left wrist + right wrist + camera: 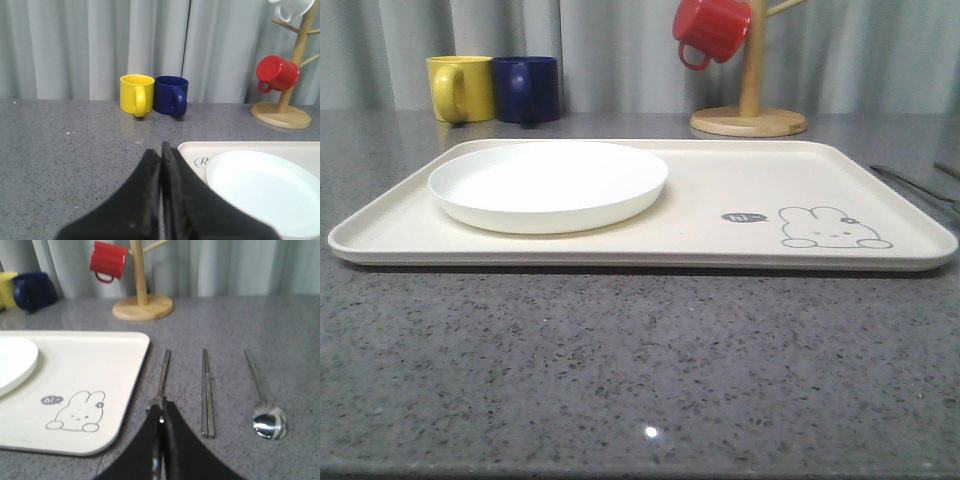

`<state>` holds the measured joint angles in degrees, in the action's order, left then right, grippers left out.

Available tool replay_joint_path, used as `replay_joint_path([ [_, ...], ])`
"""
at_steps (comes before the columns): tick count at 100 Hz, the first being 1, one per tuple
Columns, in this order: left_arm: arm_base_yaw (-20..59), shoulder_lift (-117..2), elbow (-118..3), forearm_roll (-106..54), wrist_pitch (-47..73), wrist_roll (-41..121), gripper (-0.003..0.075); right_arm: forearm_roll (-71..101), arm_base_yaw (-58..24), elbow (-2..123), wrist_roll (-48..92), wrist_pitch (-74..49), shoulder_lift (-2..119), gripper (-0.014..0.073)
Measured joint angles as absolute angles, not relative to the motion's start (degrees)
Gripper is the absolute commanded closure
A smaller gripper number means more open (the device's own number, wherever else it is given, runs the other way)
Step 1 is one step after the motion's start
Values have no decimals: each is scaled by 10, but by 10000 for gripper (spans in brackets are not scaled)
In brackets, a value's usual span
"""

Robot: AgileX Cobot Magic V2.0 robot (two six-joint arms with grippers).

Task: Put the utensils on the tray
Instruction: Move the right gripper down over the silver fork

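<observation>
Fork [163, 371], chopsticks [206, 390] and spoon [264, 399] lie in a row on the bench [640, 370] just beside the tray's [740, 200] right edge, while the plate [548, 184] already sits on its left half. The right claw [161, 416] is held up short of the fork's near end, pressed shut on nothing I can tell, so it should open astride the handle before pinching. The left claw [161, 160] is shut and empty, held high and back from the tray.
</observation>
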<state>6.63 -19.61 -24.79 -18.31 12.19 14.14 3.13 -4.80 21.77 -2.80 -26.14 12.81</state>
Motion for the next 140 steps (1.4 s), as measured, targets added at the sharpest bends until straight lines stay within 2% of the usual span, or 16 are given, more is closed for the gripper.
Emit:
replay_joint_path([
  [20,66,-196,-248,-183,122,141,738,41,-48,360,-28,-385,288,662],
  [41,66,-196,-242,-183,120,142,738,48,-48,430,-28,-405,412,641],
  [52,66,-196,-239,-183,120,142,738,48,-48,436,-28,-407,452,515],
  [64,66,-196,-239,-183,120,142,738,49,-48,437,-28,-408,480,284],
  [74,66,-196,-239,-183,120,142,738,49,-48,437,-28,-409,493,182],
  [102,66,-196,-239,-183,120,142,738,49,-48,447,-28,-383,529,180],
  [140,66,-196,-239,-183,120,142,738,49,-48,557,-26,-377,721,180],
])
